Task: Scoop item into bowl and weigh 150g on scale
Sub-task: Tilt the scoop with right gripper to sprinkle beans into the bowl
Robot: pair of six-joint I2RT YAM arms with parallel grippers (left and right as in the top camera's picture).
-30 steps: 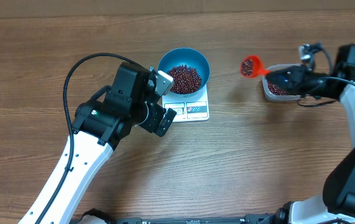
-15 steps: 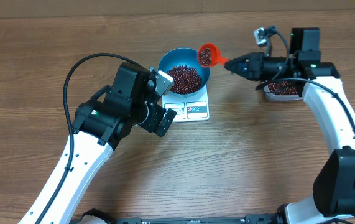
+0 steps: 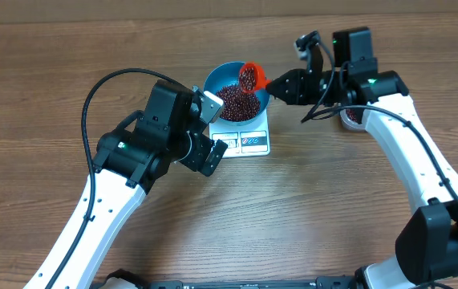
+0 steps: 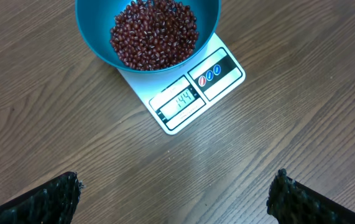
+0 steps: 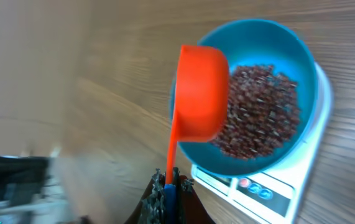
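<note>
Right gripper (image 3: 283,84) clamped on the handle of the orange scoop (image 3: 249,76), jaws closed tight around it in the wrist view (image 5: 171,186). Scoop cup (image 5: 200,93) is tipped on its side over the rim of the blue bowl (image 3: 212,80), on the side of the scale (image 3: 253,143) away from its display. Dark beans show in the scoop's mouth from overhead. Bowl sits on the scale, covering most of the platform; the heap of red-brown beans (image 3: 235,100) fills its bottom. Scale display (image 4: 178,99) reads 144. Left gripper (image 3: 214,126) is spread wide and empty, hovering over the wooden table (image 3: 333,209) just beside the scale's display end, touching nothing.
</note>
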